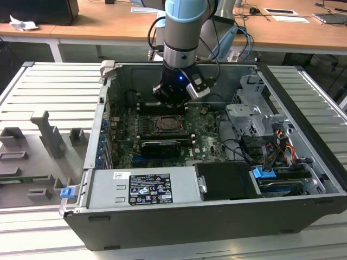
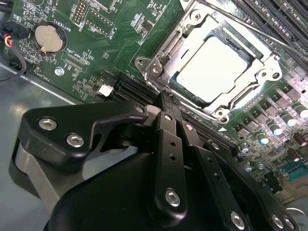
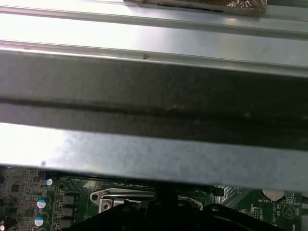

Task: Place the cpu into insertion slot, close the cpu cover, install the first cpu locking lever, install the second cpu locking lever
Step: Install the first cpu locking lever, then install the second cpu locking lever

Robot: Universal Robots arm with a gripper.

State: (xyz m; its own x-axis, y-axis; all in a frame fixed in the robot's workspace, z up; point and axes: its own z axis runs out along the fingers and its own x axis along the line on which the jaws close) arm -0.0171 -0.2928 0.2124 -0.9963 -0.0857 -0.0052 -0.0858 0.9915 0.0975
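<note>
In front of wooden desks (image 1: 108, 27), the narrow end effector (image 2: 166, 98) hovers beside the covered cpu (image 2: 214, 67).

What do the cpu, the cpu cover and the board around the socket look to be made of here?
The cpu: pale, matte metal face, likely a plated heat spreader; it glares evenly under the light.
The cpu cover: thin, bright silvery sheet metal, seemingly stamped steel, with sharp reflections along its frame.
The board: green laminate with a glossy coating, fine printed traces and soldered parts.

Gripper (image 2: 166, 103) fingertips hidden behind its own body; insertion slot (image 3: 126, 198) partly cut off.
</note>
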